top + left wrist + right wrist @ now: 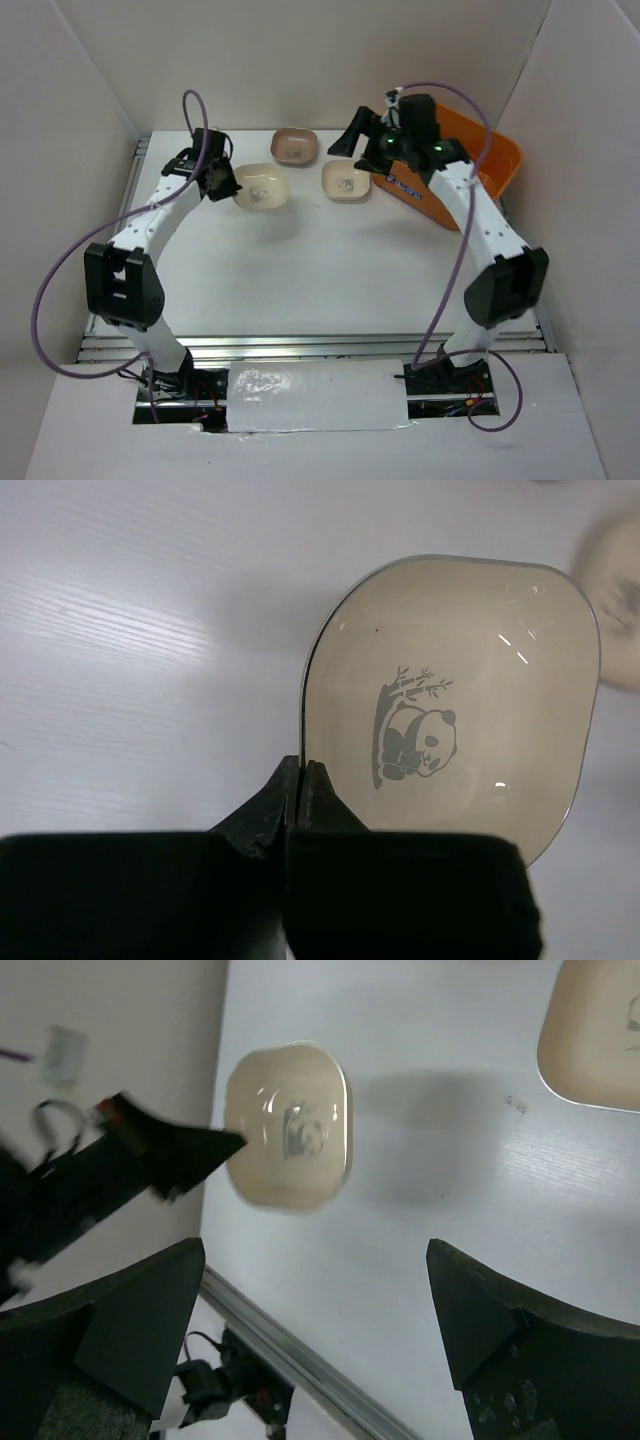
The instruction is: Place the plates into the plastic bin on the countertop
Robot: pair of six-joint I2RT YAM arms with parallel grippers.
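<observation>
Here the white bench (330, 270) carries everything but the plate held up in the left claw. The orange bin (497, 160) sits far off to the right of the left claw (224, 184), close beside the right arm. Two plates show on the bench, and a third is held above it. Whether any lie in the bin I cannot tell, since that arm covers much of it.

The cream plate (460, 680) hangs just ahead of the left claw, which is pinched together on the plate's near rim, so the plate stretches away from it toward the bin side. A brown plate (295, 146) rests beyond, and a second cream plate (346, 181) lies between the held one and the bin. The right claw (358, 135) hangs near that second plate's far edge, spread wide and holding nothing.

The held plate is near-square, so no long axis matters. As I judge it, the carry runs rightward past the second cream plate to a bin the right arm stands nearer.
</observation>
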